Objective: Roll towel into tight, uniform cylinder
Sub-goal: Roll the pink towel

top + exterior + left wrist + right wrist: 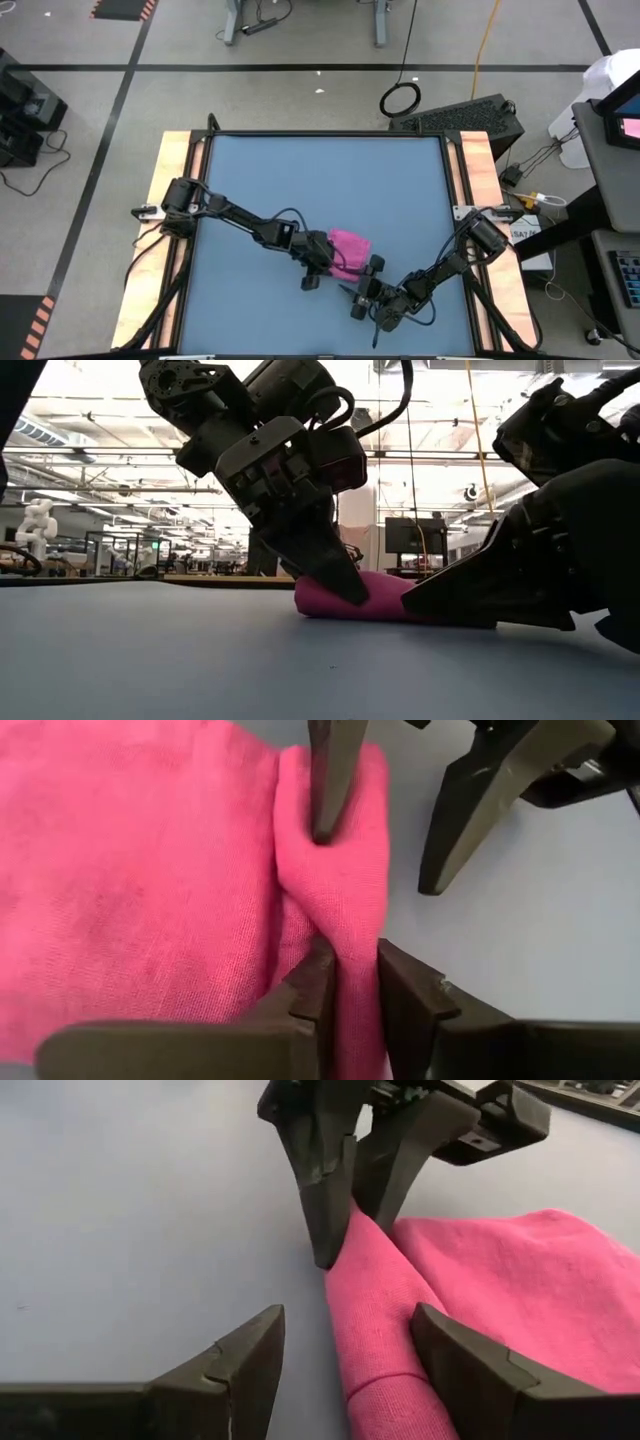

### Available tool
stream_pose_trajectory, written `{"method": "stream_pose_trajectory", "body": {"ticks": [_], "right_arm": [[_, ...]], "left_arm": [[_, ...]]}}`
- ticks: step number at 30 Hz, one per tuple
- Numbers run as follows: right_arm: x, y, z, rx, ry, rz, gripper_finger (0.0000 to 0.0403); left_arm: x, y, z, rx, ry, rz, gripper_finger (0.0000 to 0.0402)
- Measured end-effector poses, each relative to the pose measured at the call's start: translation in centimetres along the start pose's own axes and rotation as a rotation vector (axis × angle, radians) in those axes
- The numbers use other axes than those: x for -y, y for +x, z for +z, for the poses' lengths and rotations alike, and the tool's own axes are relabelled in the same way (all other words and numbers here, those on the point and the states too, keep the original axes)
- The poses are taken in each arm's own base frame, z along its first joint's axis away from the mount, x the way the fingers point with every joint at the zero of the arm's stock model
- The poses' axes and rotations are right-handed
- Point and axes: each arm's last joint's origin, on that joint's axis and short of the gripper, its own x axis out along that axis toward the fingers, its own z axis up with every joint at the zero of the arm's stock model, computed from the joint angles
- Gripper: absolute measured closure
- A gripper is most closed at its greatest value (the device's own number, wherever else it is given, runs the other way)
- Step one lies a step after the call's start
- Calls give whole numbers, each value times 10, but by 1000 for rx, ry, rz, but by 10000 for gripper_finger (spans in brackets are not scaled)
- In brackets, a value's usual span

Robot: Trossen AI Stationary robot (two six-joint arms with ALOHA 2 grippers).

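Observation:
The magenta-pink towel (350,250) lies on the blue table (300,180), near its front middle. One edge is rolled into a narrow ridge (375,1310), and the flat cloth (520,1290) spreads beside it. My left gripper (350,965) comes in from the table's left and is shut on one end of that ridge. My right gripper (350,1320) comes in from the right and near side and stands open astride the ridge's other end. In the low view the towel (370,600) shows as a low pink roll behind both grippers. My left gripper pinches the rolled ridge (350,935) between its two fingers, at the ridge's end nearest it. The fingers slant down from the table's left. The ridge runs on away from them and lies on the table. My right gripper is open. One finger (460,1365) rests in the crease between ridge and flat cloth, denting the cloth (322,838). The other finger (250,1365) stands over bare table, apart from the ridge. The fingers come low from the right and near side.
Bare blue tabletop lies on all sides of the towel. Wooden rails (175,200) run along the table's left and right sides. The two grippers stand close together, tip toward tip, over the ridge.

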Motion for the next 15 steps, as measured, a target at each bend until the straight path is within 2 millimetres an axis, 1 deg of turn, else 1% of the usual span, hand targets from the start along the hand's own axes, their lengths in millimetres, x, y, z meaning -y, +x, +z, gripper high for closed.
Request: {"method": "stream_pose_trajectory", "body": {"ticks": [3, 8, 10, 12, 15], "right_arm": [[-1, -1, -1, -1, -1, 4, 190], [-2, -4, -3, 2, -8, 7, 190], [-2, -4, -4, 1, -9, 8, 190], [-2, -4, -4, 1, -8, 8, 190], [-2, -4, -4, 0, -9, 7, 190]], "left_arm": [[2, -5, 3, 9, 27, 5, 310], [11, -27, 17, 54, 98, 3, 249], [16, -35, 22, 82, 137, 30, 227], [24, -35, 22, 94, 197, 64, 209], [41, -28, 14, 75, 323, 105, 194]]}}
